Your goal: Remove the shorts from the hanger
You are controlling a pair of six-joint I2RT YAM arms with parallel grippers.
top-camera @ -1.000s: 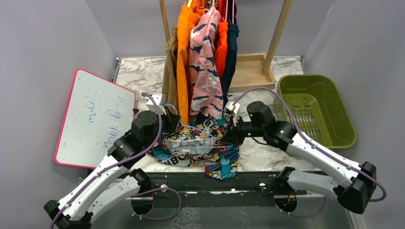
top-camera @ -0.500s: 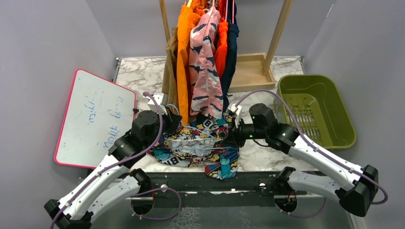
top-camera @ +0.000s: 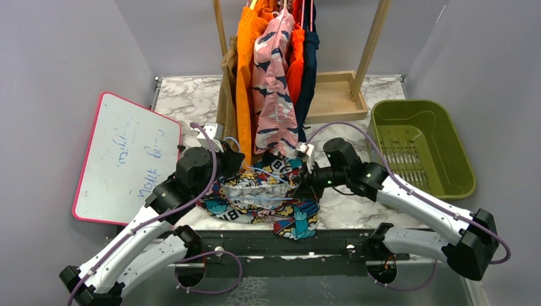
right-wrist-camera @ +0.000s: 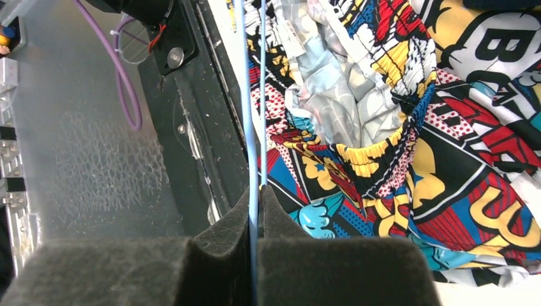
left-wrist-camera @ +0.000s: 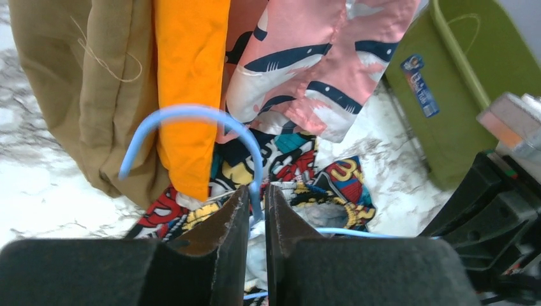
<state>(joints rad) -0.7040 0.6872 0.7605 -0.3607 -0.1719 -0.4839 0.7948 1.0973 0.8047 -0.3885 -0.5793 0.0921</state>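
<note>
The comic-print shorts lie bunched on the marble table's near edge, clear of a thin light-blue hanger. My left gripper is starting to open on the hanger's neck, just below its hook. My right gripper is shut on the hanger's blue wire bar, with the comic-print shorts beside it. In the top view the left gripper is at the shorts' left and the right gripper at their right. Pink, orange, tan, red-orange and navy shorts hang on the rack behind.
A wooden rack with a wooden base tray stands at the back. A green basket sits on the right. A pink-framed whiteboard lies on the left. The table's dark front rail runs just below the shorts.
My right gripper has shifted slightly down and toward the front, holding the hanger bar. The left arm has barely moved. The shorts look unchanged.
</note>
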